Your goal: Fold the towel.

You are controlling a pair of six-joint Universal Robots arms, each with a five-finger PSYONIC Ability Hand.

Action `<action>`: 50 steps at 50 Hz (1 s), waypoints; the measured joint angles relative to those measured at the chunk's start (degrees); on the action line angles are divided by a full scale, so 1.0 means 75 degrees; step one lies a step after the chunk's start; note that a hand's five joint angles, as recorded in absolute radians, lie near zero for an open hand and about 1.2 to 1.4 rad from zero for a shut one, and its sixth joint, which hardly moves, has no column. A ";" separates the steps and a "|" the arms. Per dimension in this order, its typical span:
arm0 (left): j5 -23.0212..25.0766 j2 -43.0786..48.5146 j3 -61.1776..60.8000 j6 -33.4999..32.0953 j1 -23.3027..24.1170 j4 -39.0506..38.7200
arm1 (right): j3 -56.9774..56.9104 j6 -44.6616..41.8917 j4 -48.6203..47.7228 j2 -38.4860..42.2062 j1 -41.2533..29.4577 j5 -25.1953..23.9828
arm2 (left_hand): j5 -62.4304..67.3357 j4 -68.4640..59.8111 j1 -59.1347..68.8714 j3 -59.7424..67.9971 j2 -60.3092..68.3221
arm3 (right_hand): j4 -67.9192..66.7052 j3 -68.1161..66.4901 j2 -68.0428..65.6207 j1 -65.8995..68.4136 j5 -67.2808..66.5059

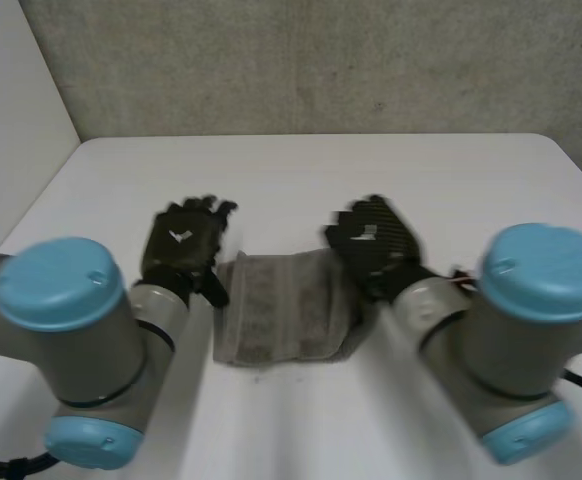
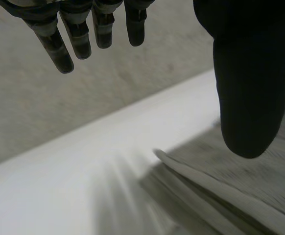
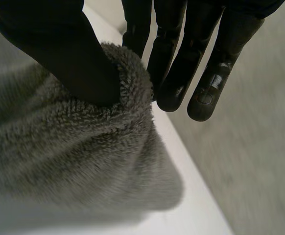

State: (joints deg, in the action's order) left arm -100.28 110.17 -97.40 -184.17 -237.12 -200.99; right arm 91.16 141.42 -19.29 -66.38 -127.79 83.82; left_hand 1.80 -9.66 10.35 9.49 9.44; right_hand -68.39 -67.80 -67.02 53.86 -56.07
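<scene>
The grey towel (image 1: 276, 310) lies on the white counter (image 1: 301, 180), close in towards the robot and right between the two hands. It looks like a rough rectangle with a couple of lighter bands running across it. Its right side is bunched up a bit, not flat.

The left hand (image 1: 183, 245) sits just beside the towel's far left corner, palm down. From the left wrist view its fingers (image 2: 52, 39) are straight and spread out over bare counter, holding nothing, and its thumb (image 2: 248, 73) hangs above the cloth. I can't tell if the thumb tip actually touches it. So that hand is basically relaxed and open. You can also see stacked layers along the towel's edge under the thumb, so the towel is already doubled over at that side.

The right hand (image 1: 376, 240) is at the towel's far right corner. In the right wrist view the thumb (image 3: 59, 49) digs into the fluffy cloth, and a hump of towel is squeezed up between the thumb and the nearest finger, so this hand has a pinch grip on the towel. The other fingers (image 3: 179, 63) poke out fairly straight past the towel's edge, over the counter's rim.

Both arms come in from the near side, the left arm (image 1: 71, 340) and the right arm (image 1: 511, 330), with their light-blue caps facing up. A grey concrete wall (image 1: 311, 60) runs behind the counter.
</scene>
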 measured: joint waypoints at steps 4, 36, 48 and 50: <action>-0.0158 -0.0401 -0.0118 0.0012 -0.0232 0.0005 | -0.0558 -0.0253 0.0033 0.0430 -0.0766 0.0020 | 0.0001 0.0000 0.0000 0.0000 -0.0001 | -0.0001 0.0000 0.0000 0.0000 -0.0018; -0.0193 -0.0475 0.0680 0.1383 -0.0210 0.1222 | -0.1457 0.5714 0.1993 -0.0316 -0.0059 -0.0488 | -0.0001 0.0000 0.0000 0.0000 -0.0002 | 0.7327 0.7403 0.7126 -0.5548 0.6879; -0.0231 0.1295 0.1484 0.1855 0.0307 0.2203 | -0.2075 0.5421 0.2874 0.0972 0.0530 -0.1055 | 0.0000 0.0000 0.0000 0.0000 -0.0002 | 0.7328 0.7403 0.7127 -0.5548 0.6879; -0.0236 0.1508 0.1510 0.1799 0.0301 0.2228 | -0.2185 0.4994 0.2861 0.1380 0.0515 -0.1039 | -0.0001 0.0000 0.0000 0.0000 -0.0002 | 0.7328 0.7403 0.7126 -0.5548 0.6879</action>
State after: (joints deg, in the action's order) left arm -102.04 121.48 -86.07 -170.68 -234.86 -184.28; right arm 74.78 178.88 2.17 -56.03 -123.93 76.03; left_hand 1.79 -9.66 10.35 9.49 9.43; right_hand -13.43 -12.28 -13.58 12.25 -4.48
